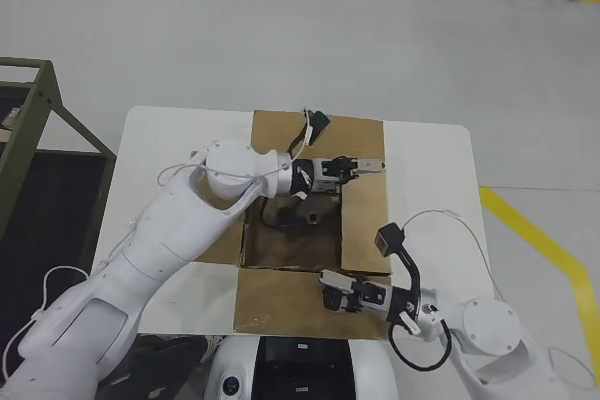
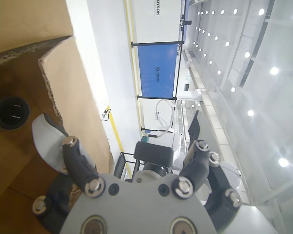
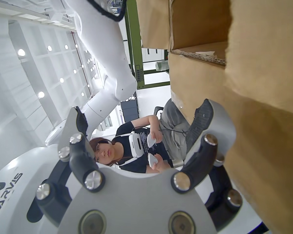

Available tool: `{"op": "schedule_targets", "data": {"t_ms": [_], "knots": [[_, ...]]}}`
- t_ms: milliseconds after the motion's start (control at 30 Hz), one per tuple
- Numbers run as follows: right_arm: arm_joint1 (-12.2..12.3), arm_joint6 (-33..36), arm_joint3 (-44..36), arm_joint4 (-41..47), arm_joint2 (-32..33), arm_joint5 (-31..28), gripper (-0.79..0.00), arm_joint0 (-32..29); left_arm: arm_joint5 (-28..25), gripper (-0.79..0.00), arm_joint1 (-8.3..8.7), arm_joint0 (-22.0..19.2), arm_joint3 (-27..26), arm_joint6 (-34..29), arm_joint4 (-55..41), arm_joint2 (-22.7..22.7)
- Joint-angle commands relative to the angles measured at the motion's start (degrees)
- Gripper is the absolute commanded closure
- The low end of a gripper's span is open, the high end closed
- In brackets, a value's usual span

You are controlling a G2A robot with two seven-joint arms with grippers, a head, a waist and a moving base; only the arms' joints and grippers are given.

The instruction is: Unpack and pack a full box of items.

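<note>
An open cardboard box (image 1: 365,225) stands in the middle of the white table (image 1: 170,140), its right flap folded inward and the others outward. My left gripper (image 1: 365,165) is at the box's far right corner and open. In the left wrist view the left gripper (image 2: 119,125) has one finger (image 2: 47,132) on the inner side of a flap (image 2: 73,93) and the other outside it. A black tube-like item (image 2: 11,113) lies inside the box. My right gripper (image 1: 330,290) is open at the near flap (image 1: 280,300). In the right wrist view the right gripper (image 3: 140,110) has one finger (image 3: 205,115) against cardboard (image 3: 258,98).
A green metal cart (image 1: 20,120) stands off the table's left side. A yellow line (image 1: 540,240) runs along the floor to the right. Bare table surface lies on both sides of the box.
</note>
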Motion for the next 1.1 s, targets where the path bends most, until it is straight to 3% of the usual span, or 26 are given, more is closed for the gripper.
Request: {"op": "schedule_targets", "data": {"t_ms": [0, 467, 667, 1067], "knots": [[0.0, -0.8, 0.3, -0.2, 0.1, 0.2, -0.785, -0.1, 0.2, -0.785, -0.07, -0.1, -0.6, -0.5, -0.5, -0.3], [0.8, -7.1, -4.6, -4.0, 5.3, -7.8, -0.785, -5.4, 0.2, -0.785, -0.59, -0.8, -1.6, -3.0, -1.9, -2.0], [1.1, -10.0, -7.5, -5.2, 9.3, -13.4, -0.785, -9.9, 0.2, -0.785, 0.76, 1.7, -3.3, -4.2, -1.3, -7.3], [1.3, -16.9, -8.3, -6.0, 15.2, -13.6, -0.785, -13.5, 0.6, -0.785, 3.84, 9.3, -10.4, -8.8, -0.8, -19.3]]}}
